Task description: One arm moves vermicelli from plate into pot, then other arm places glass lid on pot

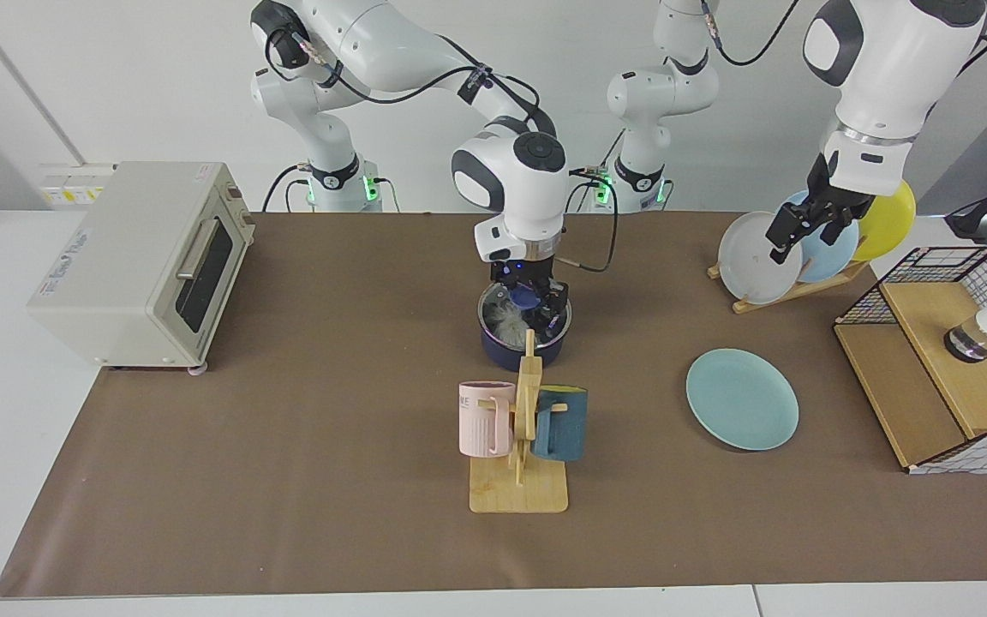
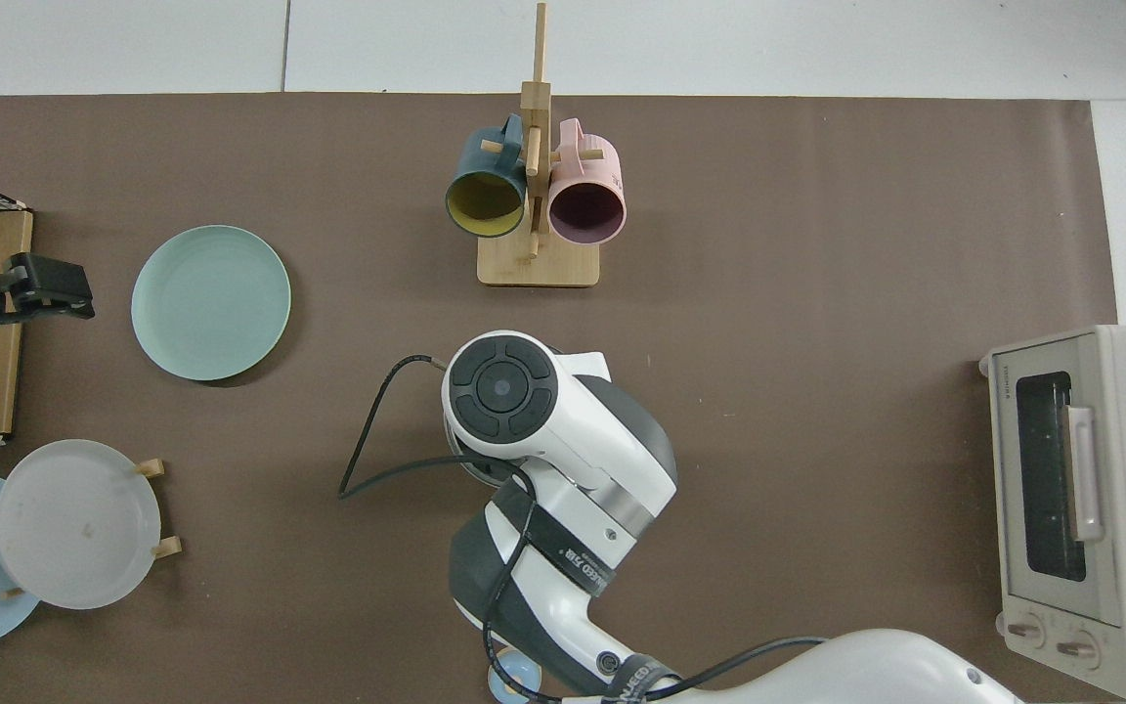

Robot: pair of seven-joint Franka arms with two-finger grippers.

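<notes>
One dark navy pot (image 1: 524, 343) holds one white vermicelli bundle (image 1: 506, 318) under one glass lid (image 1: 502, 310); right gripper (image 1: 531, 302) clamps its knob. Left gripper (image 1: 802, 230), finger state unclear, waits well aside.

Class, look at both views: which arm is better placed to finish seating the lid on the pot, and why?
The right arm. Its claw is at the lid over the pot; the left claw waits by the plate rack.
</notes>
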